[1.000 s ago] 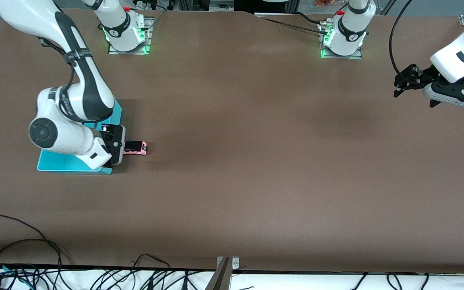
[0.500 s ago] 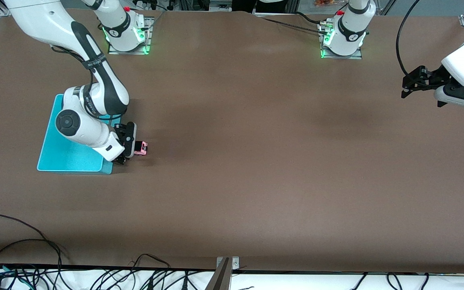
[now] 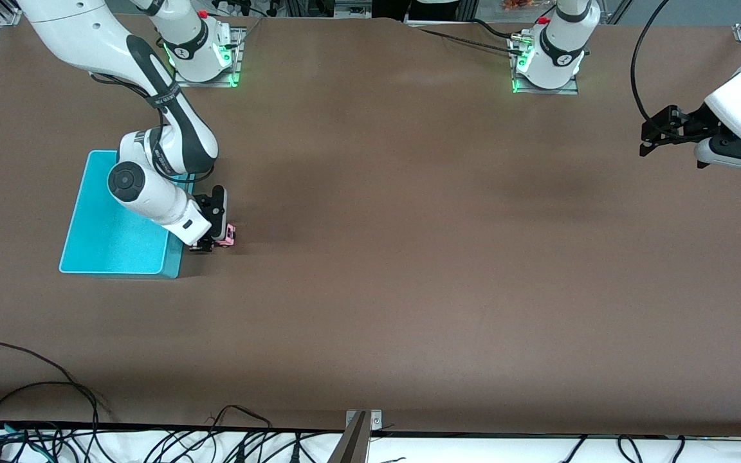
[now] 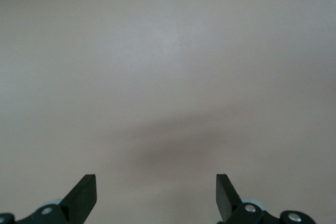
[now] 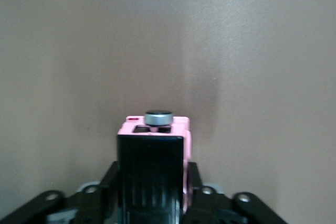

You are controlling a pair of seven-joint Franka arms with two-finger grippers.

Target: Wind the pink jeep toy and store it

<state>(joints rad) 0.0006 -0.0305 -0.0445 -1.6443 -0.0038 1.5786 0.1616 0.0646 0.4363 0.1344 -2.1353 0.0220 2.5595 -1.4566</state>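
Note:
The pink jeep toy (image 3: 228, 235) stands on the brown table beside the cyan bin (image 3: 103, 247), on the bin's side toward the left arm's end. My right gripper (image 3: 214, 241) is down at the jeep with a finger against each side of it. In the right wrist view the jeep (image 5: 152, 148) fills the space between the fingers (image 5: 109, 178), black roof up, with a round grey knob at its front end. My left gripper (image 3: 644, 145) is open and empty in the air over the left arm's end of the table; its wrist view (image 4: 156, 192) shows only bare table.
The cyan bin's inside shows nothing in it where it is not covered by my right arm. Loose cables lie along the table edge nearest the front camera. The two arm bases stand at the edge farthest from it.
My right arm has swung from over the bin toward the jeep, and its gripper now covers most of the jeep. The jeep has stayed in place. My left gripper shifted slightly.

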